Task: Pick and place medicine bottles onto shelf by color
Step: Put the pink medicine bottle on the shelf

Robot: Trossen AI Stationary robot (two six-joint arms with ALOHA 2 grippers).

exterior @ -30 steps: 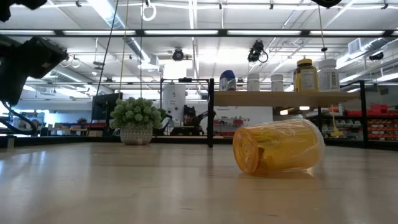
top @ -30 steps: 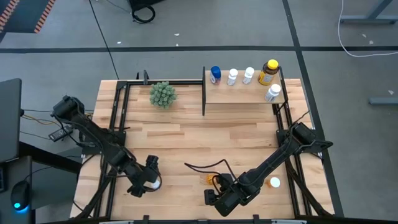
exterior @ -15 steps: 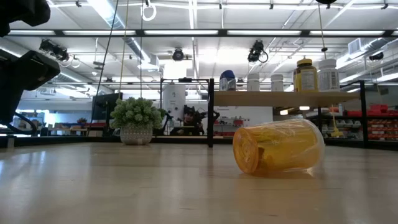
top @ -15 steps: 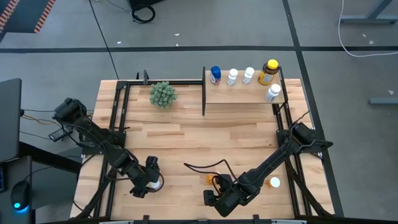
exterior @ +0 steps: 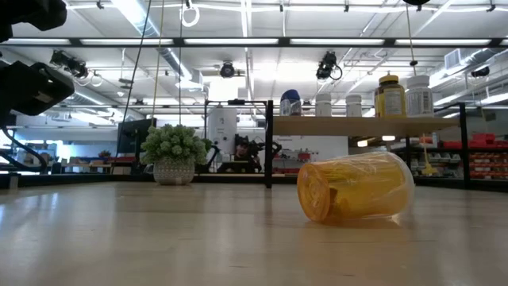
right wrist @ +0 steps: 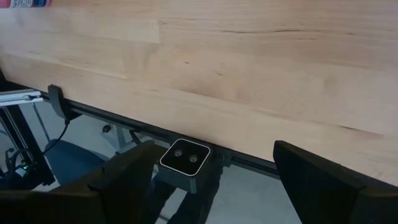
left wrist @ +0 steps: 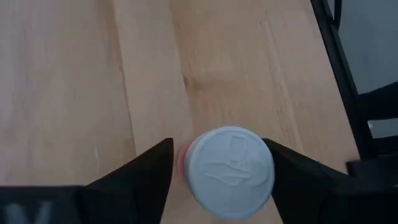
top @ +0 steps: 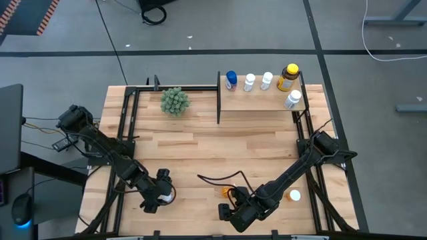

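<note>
Left claw (top: 162, 195) low over the tabletop (top: 200, 147) at about 7 o'clock, fingers straddling a white-capped bottle (left wrist: 229, 172) that stands upright. In the left wrist view the cap sits between the two dark fingers (left wrist: 134, 180) with a thin gap on the left only; not yet pinched, as far as can be judged.

Right claw (top: 229, 212) spread wide, empty, waiting at the near edge around 6 o'clock. An orange bottle (exterior: 355, 187) lies on its side just beside it; another small white-capped one (top: 294, 195) stands toward 5 o'clock.

Shelf (top: 257, 100) at 1 o'clock carries five bottles already: blue, two white, amber with yellow cap, one more white in front.

Risks, as judgement:
- Cap looks off-centre between the fingers. One finger may touch first and tip or shove the bottle.
- Smooth round cap: a grip only on the cap could slip or twist during the lift.
- Long carry across to the shelf; a loose hold could drop it.
</note>
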